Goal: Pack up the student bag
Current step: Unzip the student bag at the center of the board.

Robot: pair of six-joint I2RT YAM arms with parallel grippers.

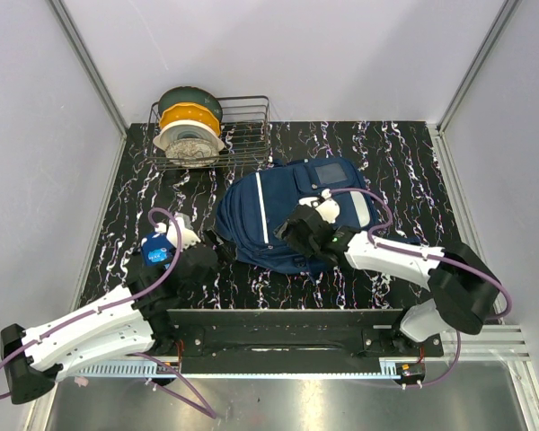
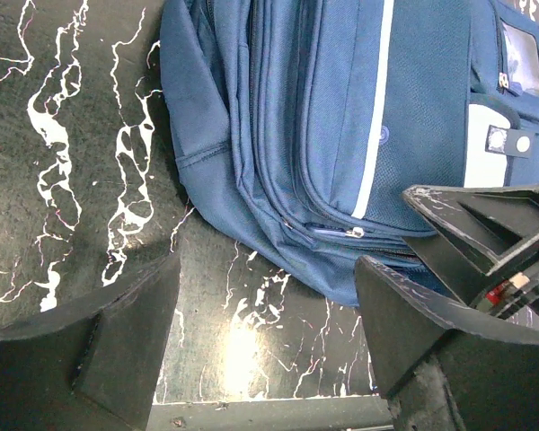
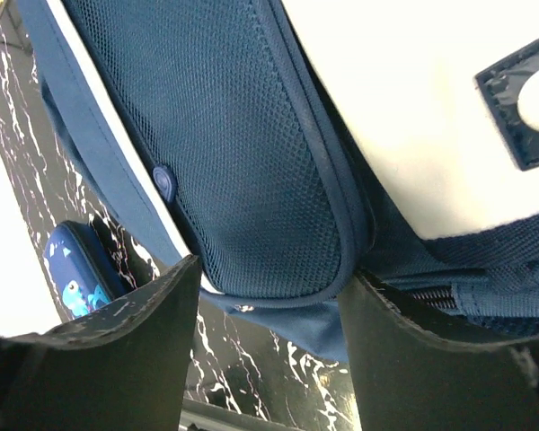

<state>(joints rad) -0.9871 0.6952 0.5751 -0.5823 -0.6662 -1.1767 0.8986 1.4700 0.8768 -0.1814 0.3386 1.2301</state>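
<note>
The student bag [image 1: 274, 215] is a navy backpack with a white stripe, lying flat in the middle of the marbled table. My right gripper [image 1: 303, 235] rests over its near edge. In the right wrist view the right gripper [image 3: 269, 274] stands open, and the bag's mesh pocket [image 3: 242, 162] bulges between the jaws beside a white patch [image 3: 413, 108]. My left gripper [image 1: 202, 260] is open and empty just left of the bag. The left wrist view has the left gripper [image 2: 268, 269] well up over bare table, the bag [image 2: 323, 135] ahead and the right gripper's fingers [image 2: 485, 233] at the right.
A wire dish rack holding bowls and plates [image 1: 189, 130] stands at the back left. A small blue pouch [image 3: 72, 269] with a cartoon print lies on the table left of the bag. A black metal rail [image 1: 287, 328] runs along the near edge. Grey walls close in both sides.
</note>
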